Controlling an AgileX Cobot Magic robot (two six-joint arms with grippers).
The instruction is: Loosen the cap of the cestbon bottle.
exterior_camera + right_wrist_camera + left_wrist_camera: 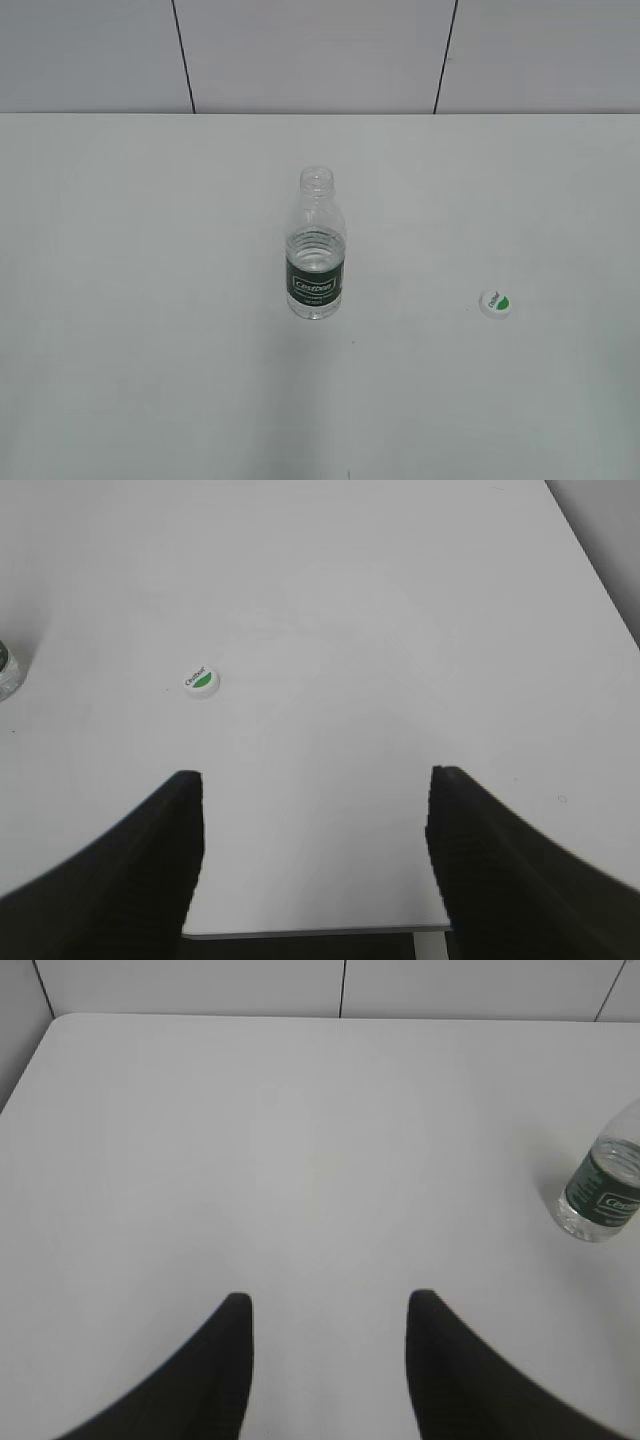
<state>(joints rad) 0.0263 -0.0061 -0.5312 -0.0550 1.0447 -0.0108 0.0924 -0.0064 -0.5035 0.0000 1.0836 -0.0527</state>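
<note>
The cestbon bottle (316, 250) stands upright in the middle of the white table, its neck open with no cap on it. It also shows at the right edge of the left wrist view (604, 1185), and a sliver of its base shows in the right wrist view (7, 672). The cap (495, 303) lies on the table to the bottle's right, green crescent up; it also shows in the right wrist view (203, 681). My left gripper (328, 1305) is half open and empty, far left of the bottle. My right gripper (315, 780) is open and empty, above the table's near edge. Neither gripper shows in the exterior view.
The white table (150, 300) runs back to a grey panelled wall (320, 50). The table's front edge (310, 928) shows between the right gripper's fingers.
</note>
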